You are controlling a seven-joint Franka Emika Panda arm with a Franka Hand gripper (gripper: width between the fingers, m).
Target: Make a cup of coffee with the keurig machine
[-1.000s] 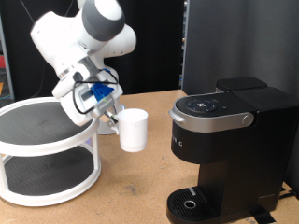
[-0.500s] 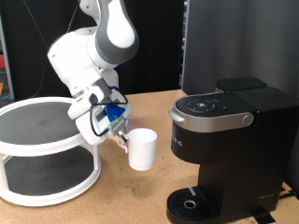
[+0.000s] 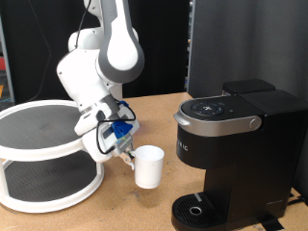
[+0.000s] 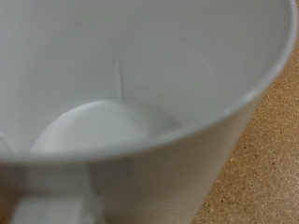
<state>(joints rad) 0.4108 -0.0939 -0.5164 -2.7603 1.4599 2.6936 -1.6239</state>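
Gripper (image 3: 128,154) clenched on cup (image 3: 148,166) handle, cup upright on tabletop (image 3: 125,207) beside keurig machine (image 3: 236,154).

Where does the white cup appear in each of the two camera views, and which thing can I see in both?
Exterior view: the cup stands low in the centre, between the round two-tier stand and the keurig machine, with the gripper at its side.
Wrist view: the cup fills nearly the whole picture, seen from above into its bare white inside.
Shared landmark: the brown table.
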